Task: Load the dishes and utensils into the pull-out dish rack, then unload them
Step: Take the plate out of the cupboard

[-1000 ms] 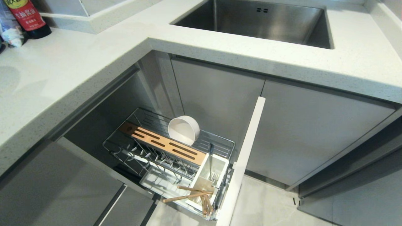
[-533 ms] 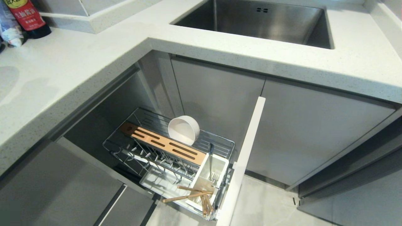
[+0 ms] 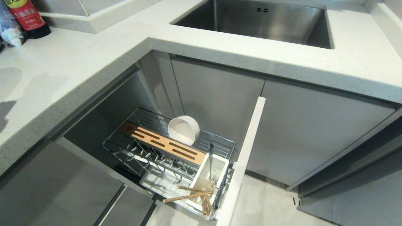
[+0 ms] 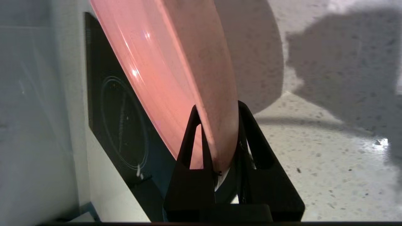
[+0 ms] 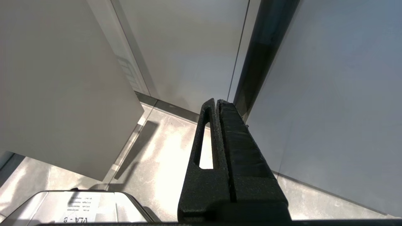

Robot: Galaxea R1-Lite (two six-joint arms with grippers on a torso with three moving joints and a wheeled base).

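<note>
While neither arm shows in the head view, both wrist views do show their grippers.

left gripper point(image 4: 216, 110): black jaws clamped on the plate's rim, one finger on each face, narrow gap filled by the plate edge
plate point(image 4: 176, 78): pink, round, held edge-on and tilted, above the speckled counter point(image 4: 314, 157); its shadow falls on the counter behind it; a black cooktop point(image 4: 122, 125) with a faint ring mark sits beyond it
right gripper point(image 5: 217, 103): jaws pressed together, holding nothing, pointing at grey cabinet doors point(image 5: 188, 53) and pale floor point(image 5: 163, 157)
rack point(image 3: 169, 147): chrome wire basket pulled out from under the counter corner, narrow white-edged front point(image 3: 248, 150) at its near end
bowl point(image 3: 184, 130): cream-white, standing on its side in the rack's far wire section, just behind the wooden strip, opening facing the camera
wooden strip point(image 3: 163, 143): slotted, lying lengthwise across the rack top
caddy point(image 3: 211, 175): white, at the rack's front end next to the front panel
fork point(image 3: 210, 160): silver, upright in the caddy's far compartment
chopsticks point(image 3: 188, 196): light wood, in the caddy's near part; two lean out over the white tray point(image 3: 157, 185), others stand tilted near the front
sink point(image 3: 257, 22): steel, set in the counter above the rack
bottle point(image 3: 26, 15): red label, dark body, far left corner of the counter
</note>
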